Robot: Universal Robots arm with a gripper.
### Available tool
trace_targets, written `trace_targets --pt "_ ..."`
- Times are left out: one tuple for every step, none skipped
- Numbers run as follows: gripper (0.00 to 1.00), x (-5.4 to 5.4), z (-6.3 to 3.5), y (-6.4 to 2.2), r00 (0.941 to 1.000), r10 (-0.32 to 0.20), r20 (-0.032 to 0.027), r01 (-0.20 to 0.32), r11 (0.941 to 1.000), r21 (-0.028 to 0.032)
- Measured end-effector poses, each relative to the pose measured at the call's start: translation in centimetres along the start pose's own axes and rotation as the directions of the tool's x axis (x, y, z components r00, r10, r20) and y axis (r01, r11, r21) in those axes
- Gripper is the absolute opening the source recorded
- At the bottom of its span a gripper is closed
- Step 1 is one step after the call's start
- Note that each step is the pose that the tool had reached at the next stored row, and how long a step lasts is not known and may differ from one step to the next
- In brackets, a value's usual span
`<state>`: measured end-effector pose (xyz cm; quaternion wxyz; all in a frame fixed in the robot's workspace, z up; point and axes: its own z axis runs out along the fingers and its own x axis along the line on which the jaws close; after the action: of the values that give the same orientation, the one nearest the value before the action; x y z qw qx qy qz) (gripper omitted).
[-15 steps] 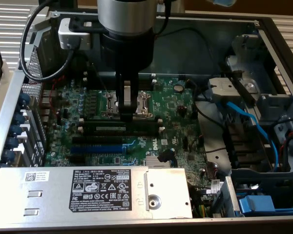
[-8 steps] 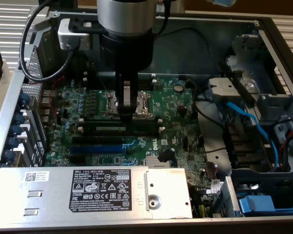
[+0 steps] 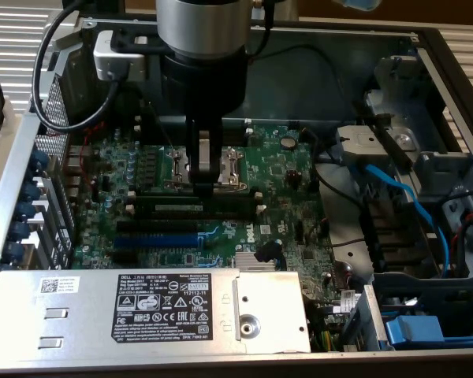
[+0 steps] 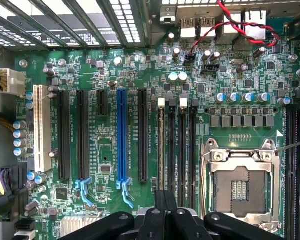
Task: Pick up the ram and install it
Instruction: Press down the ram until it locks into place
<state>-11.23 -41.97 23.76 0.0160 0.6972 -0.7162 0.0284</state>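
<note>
The ram (image 3: 193,207), a long dark stick with a small white label, stands on edge in the memory slots of the green motherboard (image 3: 284,169), in front of the CPU socket (image 3: 232,165). My gripper (image 3: 205,185) comes straight down from above and its shut fingertips sit right at the ram's top edge, about mid-length. Whether they press on it I cannot tell. In the wrist view the gripper (image 4: 165,197) has both fingers pressed together, nothing visible between them, over the near end of the memory slots (image 4: 177,140) with white end clips.
A labelled power supply (image 3: 173,311) fills the case's front. Blue and black expansion slots (image 4: 122,135) lie beside the memory slots, and the CPU socket (image 4: 240,185) on the other side. A blue cable (image 3: 410,197) and drive bays sit at the exterior view's right. Red and black wires (image 4: 240,25) cross the board's edge.
</note>
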Motion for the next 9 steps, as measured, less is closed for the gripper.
trace_targets --pt "0.1 -0.01 0.05 0.0 1.0 0.0 0.0004 0.0 1.0 0.0002" --pt "0.1 -0.01 0.12 0.0 1.0 0.0 0.0003 0.0 1.0 0.0002" --pt "0.1 -0.02 0.18 0.0 1.0 0.0 0.0002 0.0 1.0 0.0001" --pt "0.1 -0.02 0.24 0.0 1.0 0.0 0.0002 0.0 1.0 0.0001" --pt "0.1 -0.03 0.26 0.01 1.0 0.0 0.0001 0.0 1.0 0.0" --pt "0.1 -0.04 0.26 0.01 1.0 0.0 0.0001 0.0 1.0 0.0" --pt "0.1 -0.08 0.27 0.01 1.0 0.0 0.0001 0.0 1.0 0.0" --pt "0.1 -0.11 0.3 0.01 1.0 0.0 0.0003 0.0 1.0 0.0002" --pt "0.1 -0.14 0.33 0.01 1.0 0.0 0.0003 0.0 1.0 0.0002"
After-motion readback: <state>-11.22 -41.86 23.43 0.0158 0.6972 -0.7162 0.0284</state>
